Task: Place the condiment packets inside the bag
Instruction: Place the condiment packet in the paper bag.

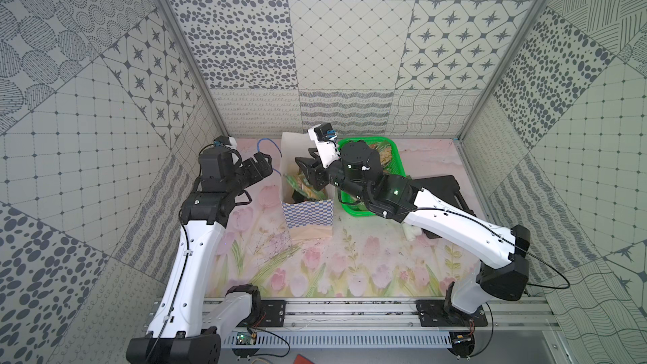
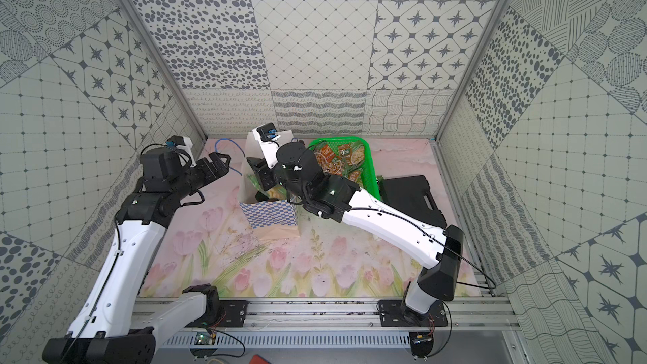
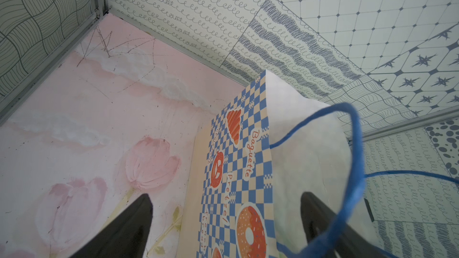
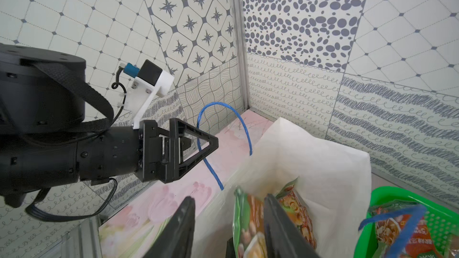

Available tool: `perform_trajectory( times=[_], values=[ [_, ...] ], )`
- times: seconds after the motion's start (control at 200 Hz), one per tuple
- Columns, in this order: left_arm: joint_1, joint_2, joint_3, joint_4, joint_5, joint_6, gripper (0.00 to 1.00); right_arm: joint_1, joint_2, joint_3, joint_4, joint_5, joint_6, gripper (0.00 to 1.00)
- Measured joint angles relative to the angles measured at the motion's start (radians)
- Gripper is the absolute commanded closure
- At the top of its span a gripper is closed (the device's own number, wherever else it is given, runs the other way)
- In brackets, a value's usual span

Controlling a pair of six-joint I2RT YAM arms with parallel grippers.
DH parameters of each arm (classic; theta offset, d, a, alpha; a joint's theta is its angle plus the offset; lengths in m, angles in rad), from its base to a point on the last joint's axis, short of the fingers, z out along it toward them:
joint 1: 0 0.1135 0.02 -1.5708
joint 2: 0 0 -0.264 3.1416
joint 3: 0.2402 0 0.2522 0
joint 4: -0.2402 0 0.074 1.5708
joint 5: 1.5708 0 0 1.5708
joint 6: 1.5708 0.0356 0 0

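My right gripper (image 4: 228, 197), lower centre: jaws stood parted, condiment packet (image 4: 248, 227) loose, liable to snag the bag (image 4: 323, 165) rim; left gripper (image 3: 226, 194) gaped empty

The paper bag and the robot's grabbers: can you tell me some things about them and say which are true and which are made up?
1. The bag stands upright on the table. True.
2. The green basket is empty. False: condiment packets lie in it.
3. The right gripper hangs over the bag's mouth with its jaws apart. True.
4. The left gripper squeezes a packet. False: it is open beside the bag, holding nothing.
5. The bag's handles are red. False: they are blue cord.
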Motion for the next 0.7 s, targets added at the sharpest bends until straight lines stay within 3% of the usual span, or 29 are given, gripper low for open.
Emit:
perform_trajectory(
  times=[0.325,0.7],
  values=[
    [-0.032,-0.048,-0.014,0.007,-0.034,0.003,0.04,-0.071,-0.167,-0.138,-0.027,-0.082,0.065,0.41],
    [-0.077,-0.085,-0.028,0.021,-0.064,0.011,0.05,-0.303,-0.519,-0.503,-0.034,-0.17,0.191,0.41]
  ],
)
